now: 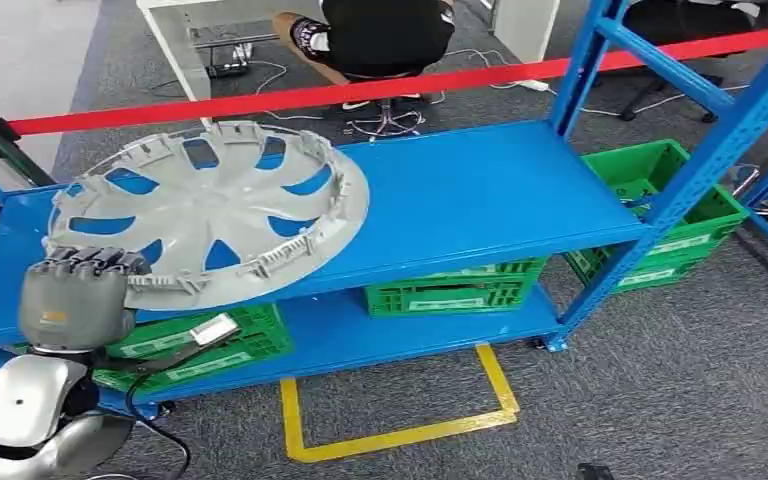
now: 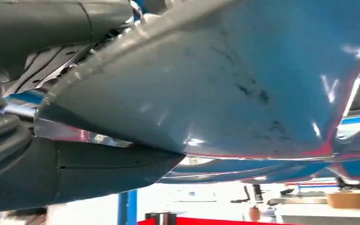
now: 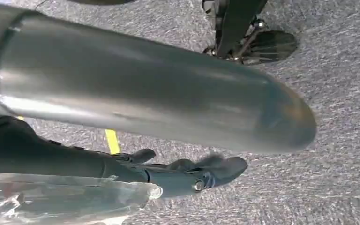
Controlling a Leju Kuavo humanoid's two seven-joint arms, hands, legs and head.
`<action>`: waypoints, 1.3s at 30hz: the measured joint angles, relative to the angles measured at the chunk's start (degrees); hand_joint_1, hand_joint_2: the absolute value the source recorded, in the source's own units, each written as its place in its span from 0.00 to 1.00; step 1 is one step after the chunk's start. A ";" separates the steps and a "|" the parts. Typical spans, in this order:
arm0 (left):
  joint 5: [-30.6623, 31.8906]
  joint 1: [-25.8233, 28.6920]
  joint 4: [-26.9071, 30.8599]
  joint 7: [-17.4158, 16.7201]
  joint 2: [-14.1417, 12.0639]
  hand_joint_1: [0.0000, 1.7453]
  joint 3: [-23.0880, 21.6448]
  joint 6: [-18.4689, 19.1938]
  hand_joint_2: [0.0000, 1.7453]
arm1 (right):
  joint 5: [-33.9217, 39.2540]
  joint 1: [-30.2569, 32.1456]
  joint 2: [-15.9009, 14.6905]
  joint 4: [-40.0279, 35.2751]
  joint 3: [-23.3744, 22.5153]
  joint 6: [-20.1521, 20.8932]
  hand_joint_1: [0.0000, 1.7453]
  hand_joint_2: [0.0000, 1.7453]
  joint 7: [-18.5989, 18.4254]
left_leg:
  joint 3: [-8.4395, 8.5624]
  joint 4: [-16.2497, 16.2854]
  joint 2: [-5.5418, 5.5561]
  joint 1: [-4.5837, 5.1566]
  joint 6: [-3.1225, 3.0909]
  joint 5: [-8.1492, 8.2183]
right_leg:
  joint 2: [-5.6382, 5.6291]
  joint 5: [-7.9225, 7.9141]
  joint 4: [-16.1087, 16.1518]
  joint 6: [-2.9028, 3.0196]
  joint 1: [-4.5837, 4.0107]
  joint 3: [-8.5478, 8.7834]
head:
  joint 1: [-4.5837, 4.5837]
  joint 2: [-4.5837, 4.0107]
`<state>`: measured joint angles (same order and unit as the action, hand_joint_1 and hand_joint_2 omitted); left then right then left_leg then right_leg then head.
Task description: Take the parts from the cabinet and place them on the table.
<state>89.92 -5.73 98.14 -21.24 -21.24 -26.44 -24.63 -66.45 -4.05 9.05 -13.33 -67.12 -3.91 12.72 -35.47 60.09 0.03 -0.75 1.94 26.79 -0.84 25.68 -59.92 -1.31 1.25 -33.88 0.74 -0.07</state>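
Blue cabinet shelf [image 1: 480, 200] with grey wheel cover [image 1: 205, 205] lying flat at its left end — near rim gripped by the left hand [image 1: 75, 295], directly beyond the fingers; right hand [image 3: 187, 176] hangs low, apparently empty, grip state unclear.

We note the wheel cover [image 1: 205, 205] at left centre of the head view as grey moulded plastic, matt, with ribbed clips along its rim. The shelf [image 1: 480, 195] beneath it looks like blue painted metal with a smooth, faintly glossy finish. The green crates [image 1: 455, 290] below appear as latticed plastic. The floor [image 1: 660, 400] is grey carpet, rough in texture. The left hand [image 1: 75, 300] shows a matt grey casing; the arm behind it is polished silver metal.
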 joint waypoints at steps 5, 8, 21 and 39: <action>0.00 1.60 0.00 0.96 0.37 1.00 2.51 -0.35 1.00 | -0.37 0.19 0.00 0.00 0.17 0.04 0.00 0.00 0.09 | -4.23 14.97 0.00 0.18 -0.20 7.33 | 0.16 -2.09 -0.02 0.79 -0.73 -2.98 | -0.13 0.00; 0.00 2.08 0.02 1.40 0.55 1.00 3.56 -0.35 1.00 | -0.44 0.00 0.00 0.00 0.22 0.37 0.00 0.00 0.09 | 4.33 2.50 0.00 0.85 -1.80 1.91 | 0.15 -3.66 -0.02 0.79 -1.06 -4.53 | -0.09 0.00; 0.00 7.31 0.33 9.16 4.09 1.00 11.64 -2.45 1.00 | -0.59 0.29 0.83 0.09 0.72 0.87 0.00 0.00 0.04 | 1.07 -4.04 -0.27 1.10 -3.37 -3.68 | 0.40 3.95 -15.14 -2.53 -0.74 -6.77 | -0.15 0.00; -0.02 8.33 0.35 13.72 7.21 1.00 17.06 -1.84 1.00 | -0.70 -0.11 1.64 0.24 1.11 0.83 0.00 0.00 -0.92 | 5.08 2.37 -0.01 0.05 0.32 0.61 | 0.52 -4.92 2.09 0.14 -0.53 -4.18 | -0.77 0.02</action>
<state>89.90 2.60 98.49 -7.52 -14.03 -9.38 -26.47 -67.14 -4.16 10.69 -13.09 -66.01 -3.08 11.80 -30.39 62.46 0.02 -0.70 2.26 27.40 -0.31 20.75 -57.84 -1.18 0.72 -38.06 -0.02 -0.04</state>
